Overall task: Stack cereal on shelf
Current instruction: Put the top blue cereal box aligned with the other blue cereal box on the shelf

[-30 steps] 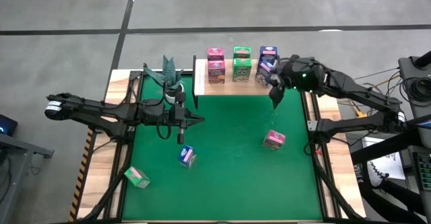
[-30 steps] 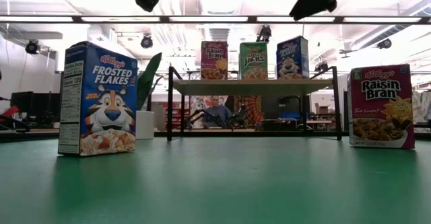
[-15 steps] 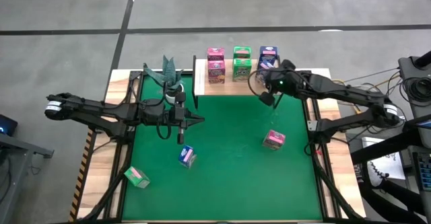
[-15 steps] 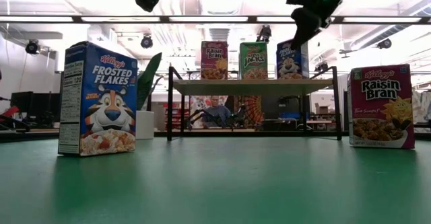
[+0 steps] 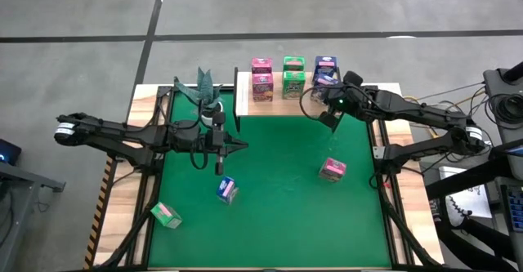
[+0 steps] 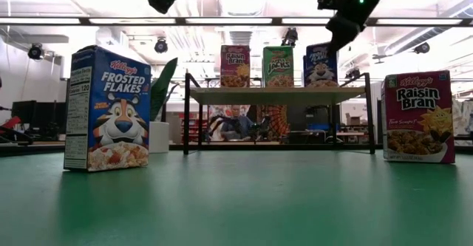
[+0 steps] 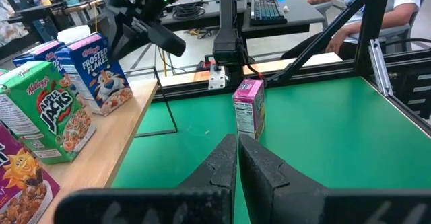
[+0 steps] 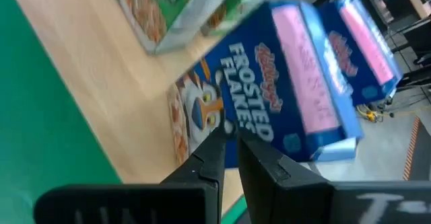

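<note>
1. A green mat (image 5: 278,223) covers the table. The shelf (image 5: 274,102) runs along its far edge, with a workshop room beyond where a person (image 6: 236,122) sits.
2. The right gripper (image 5: 329,118) hangs just in front of the shelf's right end. Its fingers are pinched together with most likely something thin between them (the right wrist view shows only a thin slit). The tips sit right at the printed front of the near blue box (image 8: 269,116); I cannot tell whether they touch it.
3. That box stands on the shelf, with a second blue box (image 5: 326,62) behind it. Beside them are two green boxes (image 5: 294,84) and two pink boxes (image 5: 262,84), also one behind the other. So six cartons look placed.
4. Three are left on the mat: a pink box (image 5: 332,169) nearest the right arm, a blue box (image 5: 227,189) near the middle, and a green box (image 5: 167,215) at the near left corner, well apart from the others. By this count the job is about two thirds done.
5. The left gripper (image 5: 218,171) waits over the mat's left half, clamped shut and empty, just beyond the loose blue box.
6. Nothing lies between the pink box and the shelf. The tighter problem is room: all three spots are two deep, so the last cartons probably have to go on top. A leafy green plant (image 5: 203,88) stands off the shelf's left end, out of the way.
</note>
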Controlling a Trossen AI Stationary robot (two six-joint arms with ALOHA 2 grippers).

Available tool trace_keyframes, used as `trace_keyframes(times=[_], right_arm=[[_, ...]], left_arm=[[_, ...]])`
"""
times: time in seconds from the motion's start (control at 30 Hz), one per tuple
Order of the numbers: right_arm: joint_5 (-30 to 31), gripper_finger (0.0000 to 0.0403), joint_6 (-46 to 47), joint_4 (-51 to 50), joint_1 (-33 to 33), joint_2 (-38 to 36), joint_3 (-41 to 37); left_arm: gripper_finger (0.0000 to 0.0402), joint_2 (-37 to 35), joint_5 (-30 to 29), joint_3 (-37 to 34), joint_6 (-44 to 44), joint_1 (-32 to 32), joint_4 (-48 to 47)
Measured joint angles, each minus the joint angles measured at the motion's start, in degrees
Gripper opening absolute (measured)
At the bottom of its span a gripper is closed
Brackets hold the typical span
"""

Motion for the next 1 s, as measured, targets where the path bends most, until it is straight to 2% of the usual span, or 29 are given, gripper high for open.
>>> trace_keyframes(times=[0.67,0.83,1.0], right_arm=[[1.1,0.0028,-1.2,-0.6,-2.5,0.1,-0.9],[-3.5,0.0028,0.9,-0.3,-2.5,0.2,-0.9],[-4.5,0.0028,1.7,0.2,-2.5,1.5,-1.4]], left_arm=[[0.0000,0.0,0.0,0.0,0.0,0.0,0.0],[0.0000,0.0,0.1,0.0,0.0,0.0,-0.2],[0.0000,0.0,0.1,0.0,0.0,0.0,-0.2]])
